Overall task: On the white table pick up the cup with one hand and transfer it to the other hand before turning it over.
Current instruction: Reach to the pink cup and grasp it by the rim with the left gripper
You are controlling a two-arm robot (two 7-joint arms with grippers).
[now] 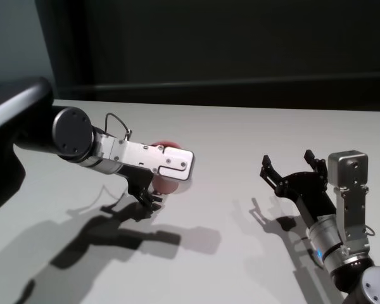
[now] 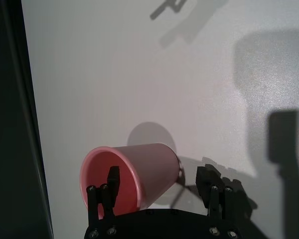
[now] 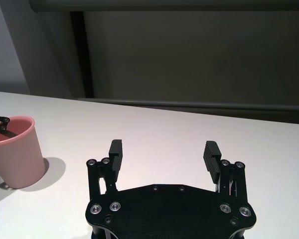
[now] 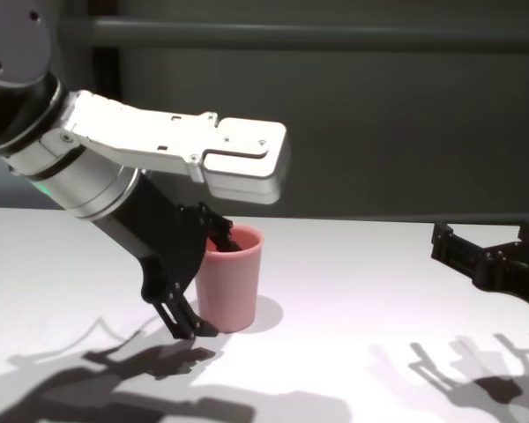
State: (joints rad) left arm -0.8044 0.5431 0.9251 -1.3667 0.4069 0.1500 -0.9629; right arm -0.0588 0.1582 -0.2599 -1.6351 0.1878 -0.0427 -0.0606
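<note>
left gripper [image 4: 198,286]: jaws wide, straddling upright pink cup [image 4: 229,286] rim | right gripper [image 3: 164,157] at 3 o'clock: jaws wide, empty | white bench [image 1: 240,133]

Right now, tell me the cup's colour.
The cup is plain pink, clearest in the chest view.

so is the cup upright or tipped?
Upright: the cup stands on the white table, mouth up, with one finger of the left gripper inside its rim.

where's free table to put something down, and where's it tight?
Bare table between the cup and the right gripper, and behind both toward the far edge. Tight on the left: the open left gripper straddles the upright cup, one finger inside the rim. The right gripper hangs open, apart.
</note>
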